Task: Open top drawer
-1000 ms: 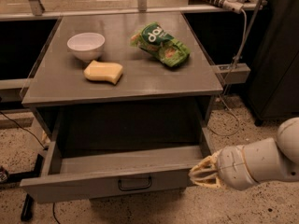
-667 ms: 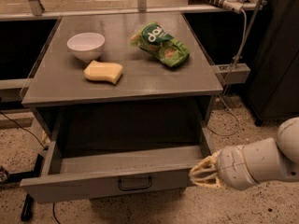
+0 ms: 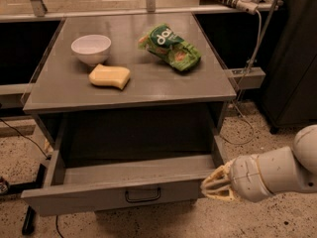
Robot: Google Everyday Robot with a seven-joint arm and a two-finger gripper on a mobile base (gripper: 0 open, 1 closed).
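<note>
A grey counter has three things on top. A white bowl sits near the back left corner. A yellow sponge lies just in front of the bowl, closer to the front edge. A green bag lies near the back right corner.

Under the front edge, the top drawer sticks far out. It has a small black handle in the middle of its front.

The gripper is low down, below the front right corner of the counter, right by the right end of the drawer front. The white arm reaches in from the right.
</note>
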